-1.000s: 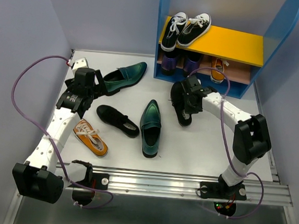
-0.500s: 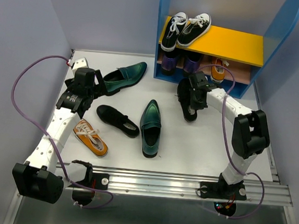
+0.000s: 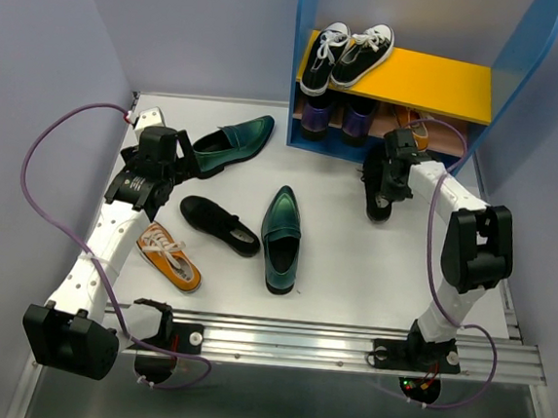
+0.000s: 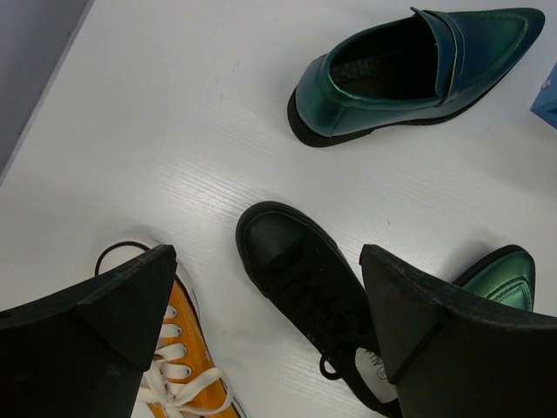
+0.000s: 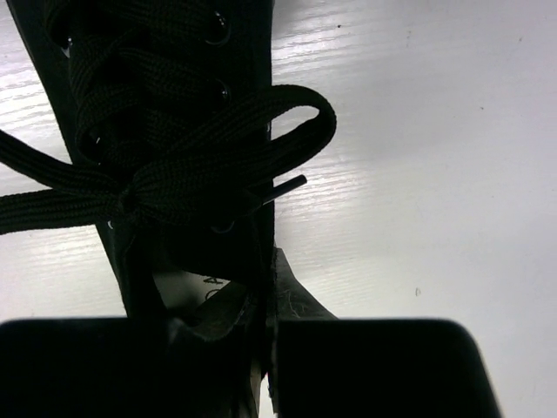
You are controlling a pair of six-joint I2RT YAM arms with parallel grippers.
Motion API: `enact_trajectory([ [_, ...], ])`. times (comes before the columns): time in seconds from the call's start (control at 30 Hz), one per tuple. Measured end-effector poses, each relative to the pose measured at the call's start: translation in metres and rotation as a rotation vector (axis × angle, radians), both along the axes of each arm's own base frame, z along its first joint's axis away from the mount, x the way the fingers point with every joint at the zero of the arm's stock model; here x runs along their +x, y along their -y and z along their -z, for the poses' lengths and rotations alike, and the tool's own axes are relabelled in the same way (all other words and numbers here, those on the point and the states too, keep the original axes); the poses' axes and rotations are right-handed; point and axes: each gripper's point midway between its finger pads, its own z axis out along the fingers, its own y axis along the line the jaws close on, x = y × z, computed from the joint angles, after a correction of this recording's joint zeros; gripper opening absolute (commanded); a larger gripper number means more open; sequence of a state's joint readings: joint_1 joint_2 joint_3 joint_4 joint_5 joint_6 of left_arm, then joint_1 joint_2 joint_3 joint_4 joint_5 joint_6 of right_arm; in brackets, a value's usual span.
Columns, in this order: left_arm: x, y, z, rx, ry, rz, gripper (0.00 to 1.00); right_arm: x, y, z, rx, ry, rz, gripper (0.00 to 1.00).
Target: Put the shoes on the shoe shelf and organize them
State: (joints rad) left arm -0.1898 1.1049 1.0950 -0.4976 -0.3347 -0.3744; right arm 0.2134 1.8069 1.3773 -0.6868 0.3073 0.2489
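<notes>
My right fingers [image 5: 374,370] clamp a black shoe [image 3: 377,200] just near of the shoe shelf [image 3: 446,87]; my left fingers [image 4: 87,340] hang spread apart.

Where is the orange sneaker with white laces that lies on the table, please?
In the top view the orange sneaker lies at the near left, beside the left arm, just left of the plain black low shoe.

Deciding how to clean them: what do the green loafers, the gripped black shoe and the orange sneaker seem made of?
Green loafers: smooth leather or imitation, glossy, light glinting on the uppers. Black shoe: probably matte fabric; flat woven laces show. Orange sneaker: likely canvas, dull, with white laces and a rubbery-looking sole.
</notes>
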Motion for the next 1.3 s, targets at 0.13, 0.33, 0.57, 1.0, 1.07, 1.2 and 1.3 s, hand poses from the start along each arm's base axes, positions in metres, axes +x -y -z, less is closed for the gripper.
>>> enact_trajectory([
  [0.13,0.000,-0.001,0.000,0.004,0.000,0.000,0.99,-0.003,0.011,0.003,-0.002,-0.006,0.016,0.01],
  [0.33,0.000,-0.001,0.000,0.007,-0.001,0.001,0.99,-0.009,0.025,0.001,0.010,-0.008,0.040,0.01],
  [0.57,0.000,-0.001,0.000,0.007,-0.001,0.001,0.99,-0.006,0.012,-0.003,0.082,0.015,0.006,0.01],
  [1.0,0.000,-0.002,0.000,0.009,0.000,-0.004,0.99,-0.001,-0.016,-0.003,0.126,0.020,-0.053,0.01],
  [1.07,0.000,-0.002,0.000,0.010,0.000,-0.004,0.99,0.004,-0.022,-0.002,0.129,0.022,-0.060,0.01],
  [1.2,0.000,-0.002,0.000,0.010,0.000,-0.005,0.99,0.015,-0.033,-0.001,0.140,0.031,-0.061,0.01],
  [1.3,-0.001,-0.003,-0.001,0.013,0.000,-0.008,0.99,0.023,-0.039,0.000,0.150,0.037,-0.051,0.01],
])
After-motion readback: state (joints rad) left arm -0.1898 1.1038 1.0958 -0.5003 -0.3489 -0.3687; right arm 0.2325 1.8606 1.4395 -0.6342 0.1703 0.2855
